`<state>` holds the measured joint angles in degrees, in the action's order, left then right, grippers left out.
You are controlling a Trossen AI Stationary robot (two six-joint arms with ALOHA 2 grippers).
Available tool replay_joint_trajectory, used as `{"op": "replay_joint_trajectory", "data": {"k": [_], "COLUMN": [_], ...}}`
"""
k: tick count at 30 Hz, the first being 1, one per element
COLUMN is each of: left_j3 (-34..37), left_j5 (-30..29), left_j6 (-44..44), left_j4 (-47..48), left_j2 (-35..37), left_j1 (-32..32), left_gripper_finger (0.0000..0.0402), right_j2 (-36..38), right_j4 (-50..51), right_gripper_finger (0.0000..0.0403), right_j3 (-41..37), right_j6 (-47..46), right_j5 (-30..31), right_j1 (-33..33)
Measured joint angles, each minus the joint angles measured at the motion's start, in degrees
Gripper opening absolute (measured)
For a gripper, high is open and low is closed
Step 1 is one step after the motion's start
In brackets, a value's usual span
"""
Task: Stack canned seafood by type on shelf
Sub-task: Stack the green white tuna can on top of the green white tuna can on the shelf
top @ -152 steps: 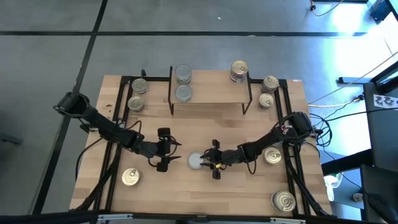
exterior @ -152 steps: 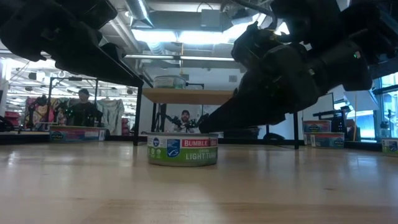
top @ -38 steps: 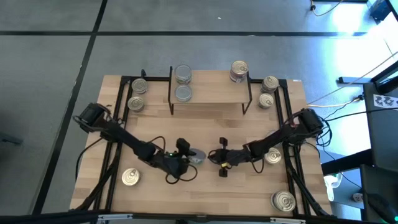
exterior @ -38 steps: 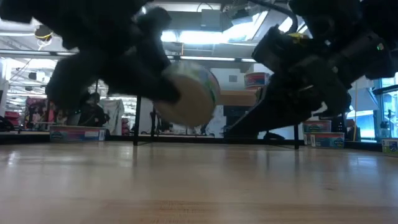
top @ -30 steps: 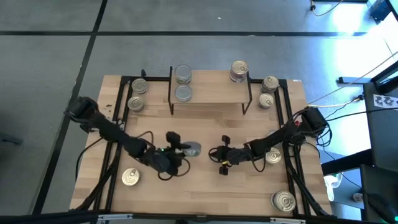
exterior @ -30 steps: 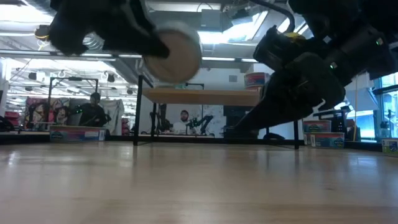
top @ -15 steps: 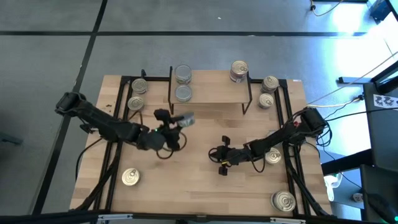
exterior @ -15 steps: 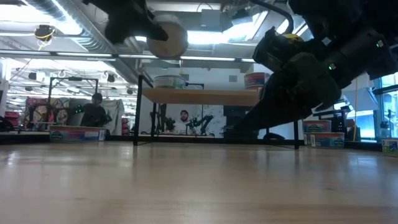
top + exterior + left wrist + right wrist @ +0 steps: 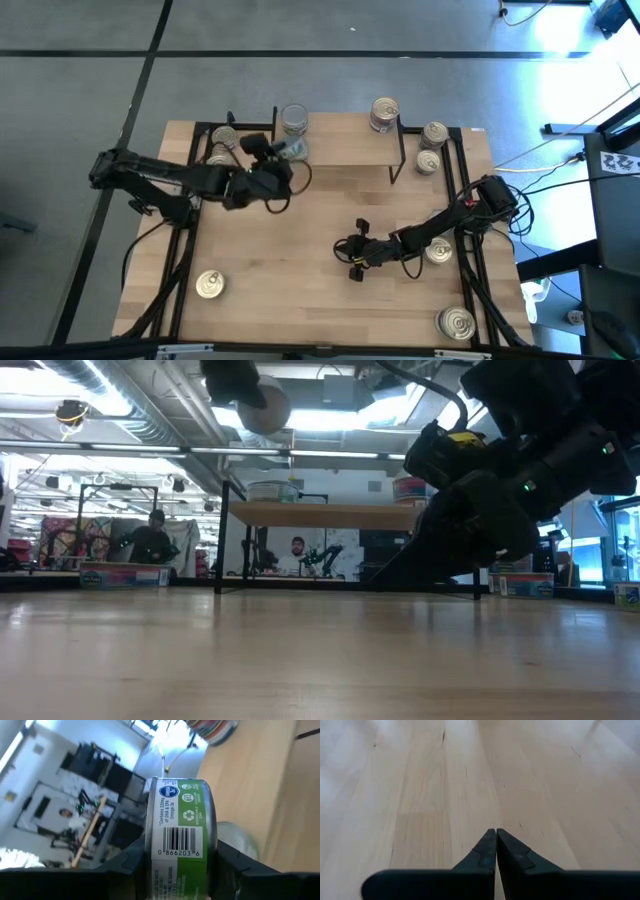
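Partly done: carried a green-labelled tin (image 9: 177, 840) clamped in the left gripper (image 9: 281, 152) above the shelf (image 9: 340, 150) at its left end, over silver-lidded tins (image 9: 294, 119) already there; gold-lidded stack (image 9: 384, 113) at the shelf's right end. Left loose tins near table edges. Kept right gripper (image 9: 495, 851) shut, empty, mid-table.

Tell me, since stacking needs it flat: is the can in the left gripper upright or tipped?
Tipped. The can lies sideways between the left gripper's fingers, barcode label facing the wrist camera.
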<state>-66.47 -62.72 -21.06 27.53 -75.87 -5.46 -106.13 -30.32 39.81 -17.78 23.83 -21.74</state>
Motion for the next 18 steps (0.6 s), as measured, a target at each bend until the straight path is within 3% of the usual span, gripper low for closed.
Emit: {"op": "replay_joint_trajectory", "data": {"k": [5,10,18], "left_j3": [-0.62,-0.62,-0.6], "left_j5": [5.91,7.15,9.76], "left_j6": [2.27,1.58,0.78], "left_j4": [3.68,4.64,4.61], "left_j2": [-0.6,-3.43,-8.66], "left_j1": [3.49,6.14,9.05], "left_gripper_finger": [0.0142,0.0136,0.0163], "right_j2": [0.0,0.0,0.0], "right_j4": [0.1,0.45,0.47], "right_gripper_finger": [0.0014,0.0014,0.0014], "right_j3": [0.0,0.0,-0.01], "right_j6": [0.08,0.24,0.26], "right_j5": [0.2,1.14,1.16], "right_j1": [0.09,0.04,0.03]}}
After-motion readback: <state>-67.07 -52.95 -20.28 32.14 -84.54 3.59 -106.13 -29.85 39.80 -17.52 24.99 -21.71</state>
